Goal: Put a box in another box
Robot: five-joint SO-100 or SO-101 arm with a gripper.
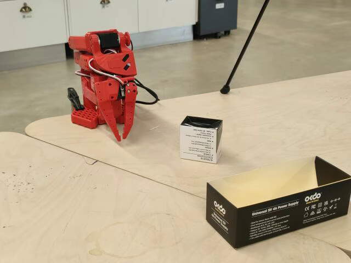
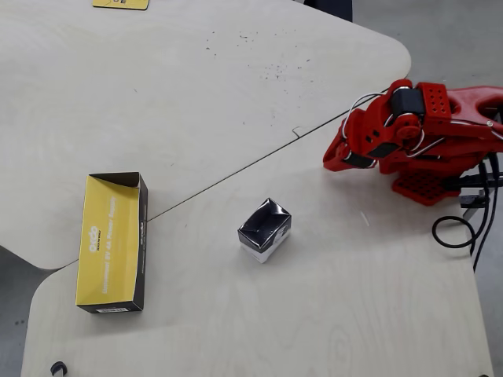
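The small box [image 1: 198, 143] with white printed sides and a glossy black top stands upright near the middle of the table, also in the overhead view [image 2: 265, 228]. The long black open box [image 1: 278, 200] with a pale yellowish inside lies at the front right of the fixed view and at the left of the overhead view [image 2: 110, 242]. My red gripper [image 1: 123, 138] hangs tips-down close to the arm's base, well left of the small box. Its fingers are drawn together with nothing between them. From overhead the gripper [image 2: 332, 162] sits folded at the right.
The table is made of pale plywood boards with a seam [image 2: 236, 173] running diagonally between them. A black tripod leg [image 1: 244, 48] stands on the table's back edge. Black cables [image 2: 457, 232] loop beside the arm's base. A yellow label [image 2: 119, 3] lies at the far edge.
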